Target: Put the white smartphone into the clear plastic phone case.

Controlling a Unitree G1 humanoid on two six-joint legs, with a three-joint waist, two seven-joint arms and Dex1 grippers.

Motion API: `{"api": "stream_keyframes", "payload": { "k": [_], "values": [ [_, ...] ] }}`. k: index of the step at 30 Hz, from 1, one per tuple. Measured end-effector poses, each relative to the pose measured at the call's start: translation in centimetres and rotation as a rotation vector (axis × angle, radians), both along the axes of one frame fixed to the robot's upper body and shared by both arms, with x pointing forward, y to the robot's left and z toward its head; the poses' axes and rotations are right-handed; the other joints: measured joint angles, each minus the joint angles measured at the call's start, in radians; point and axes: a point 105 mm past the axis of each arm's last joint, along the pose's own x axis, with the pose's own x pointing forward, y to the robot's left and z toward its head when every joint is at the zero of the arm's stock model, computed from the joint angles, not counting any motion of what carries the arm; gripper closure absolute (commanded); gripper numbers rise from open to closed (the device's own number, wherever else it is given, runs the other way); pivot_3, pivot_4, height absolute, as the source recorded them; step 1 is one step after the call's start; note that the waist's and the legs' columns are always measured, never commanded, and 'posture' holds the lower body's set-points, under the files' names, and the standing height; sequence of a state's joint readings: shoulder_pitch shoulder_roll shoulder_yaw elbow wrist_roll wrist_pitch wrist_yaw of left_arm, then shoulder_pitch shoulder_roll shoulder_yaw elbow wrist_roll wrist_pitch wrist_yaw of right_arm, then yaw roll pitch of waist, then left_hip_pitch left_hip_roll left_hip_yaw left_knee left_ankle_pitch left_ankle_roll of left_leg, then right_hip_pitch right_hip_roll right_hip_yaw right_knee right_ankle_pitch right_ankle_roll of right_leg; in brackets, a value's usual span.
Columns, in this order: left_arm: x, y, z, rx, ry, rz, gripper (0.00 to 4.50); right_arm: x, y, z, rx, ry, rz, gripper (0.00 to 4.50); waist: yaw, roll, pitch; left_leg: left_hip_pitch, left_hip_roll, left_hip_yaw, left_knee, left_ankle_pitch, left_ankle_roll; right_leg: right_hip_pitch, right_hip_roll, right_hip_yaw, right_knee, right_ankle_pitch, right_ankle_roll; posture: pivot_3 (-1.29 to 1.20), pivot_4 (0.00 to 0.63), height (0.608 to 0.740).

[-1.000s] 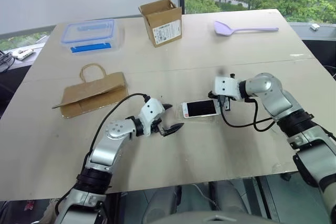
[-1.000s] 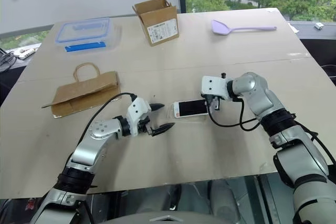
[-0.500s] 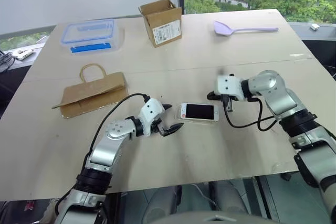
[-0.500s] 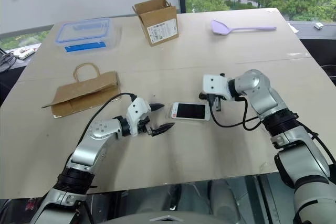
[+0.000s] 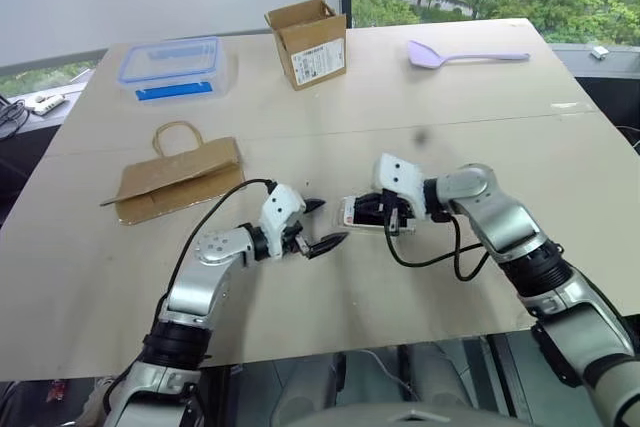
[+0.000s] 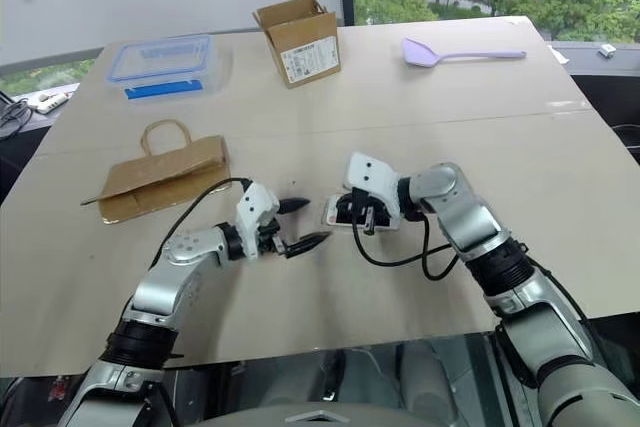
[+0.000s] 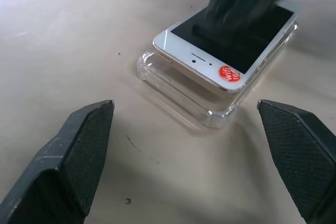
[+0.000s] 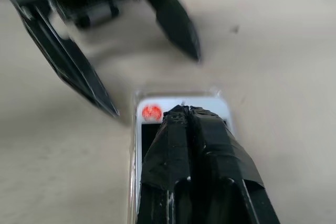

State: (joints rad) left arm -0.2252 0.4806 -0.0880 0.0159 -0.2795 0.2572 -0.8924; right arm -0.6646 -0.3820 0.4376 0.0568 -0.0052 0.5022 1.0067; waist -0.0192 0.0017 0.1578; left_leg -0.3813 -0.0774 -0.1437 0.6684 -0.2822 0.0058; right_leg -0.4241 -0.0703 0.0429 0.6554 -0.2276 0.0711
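Right pincer (image 8: pixel 185 116) has its two black fingers pressed together into one blunt tip, resting on the phone (image 7: pixel 231 40) screen. My read: it is pushing the phone down into the case (image 7: pixel 173 85) rather than gripping it. The phone lies under that tip, partly seated, with its near end riding up over the case rim. Left pincer (image 5: pixel 318 226) stands wide apart and empty, just short of that near end, fingers pointing toward it, probably waiting to brace or nudge. The phone is slim, glossy black glass with white bezels and a round orange sticker (image 7: pixel 229 74). The case is thin clear plastic with rounded, raised corners, almost invisible on the matte beige worktop (image 5: pixel 330 297).
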Motion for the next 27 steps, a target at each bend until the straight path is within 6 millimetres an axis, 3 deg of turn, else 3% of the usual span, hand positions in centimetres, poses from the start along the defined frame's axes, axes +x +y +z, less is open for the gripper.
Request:
{"api": "stream_keyframes", "payload": {
  "k": [11,15,22,27],
  "values": [
    [0.2,0.3,-0.5,0.001,0.022,0.007,0.00,-0.3,0.3,-1.1,-0.071,0.000,0.034,4.42,-0.003,-0.002,-0.011,0.004,0.000,0.001,0.000,0.000,0.000,0.003,0.000,0.001,0.001,0.000,0.000,0.00,0.150,0.740],
    [0.2,0.6,-0.8,0.009,0.035,0.017,0.00,-0.2,0.7,-2.0,-0.065,0.043,0.018,4.42,-0.011,-0.003,-0.014,0.018,0.000,0.001,-0.004,-0.003,0.005,0.015,0.001,0.001,0.000,-0.001,0.000,0.00,0.150,0.740],
    [0.3,1.3,-1.3,0.025,0.052,0.039,0.00,0.5,1.3,-2.8,0.066,0.250,-0.129,4.42,-0.024,-0.004,-0.018,0.035,0.002,0.001,-0.009,-0.003,0.005,0.029,0.002,0.001,-0.001,-0.001,0.000,0.00,0.150,0.740],
    [0.4,1.7,-1.3,0.032,0.052,0.050,0.00,0.4,1.0,-2.9,0.101,0.243,-0.154,4.42,-0.022,-0.004,-0.019,0.036,0.002,0.001,-0.010,-0.003,0.005,0.030,0.002,0.001,-0.001,-0.002,0.000,0.00,0.150,0.740]
  ]
}}
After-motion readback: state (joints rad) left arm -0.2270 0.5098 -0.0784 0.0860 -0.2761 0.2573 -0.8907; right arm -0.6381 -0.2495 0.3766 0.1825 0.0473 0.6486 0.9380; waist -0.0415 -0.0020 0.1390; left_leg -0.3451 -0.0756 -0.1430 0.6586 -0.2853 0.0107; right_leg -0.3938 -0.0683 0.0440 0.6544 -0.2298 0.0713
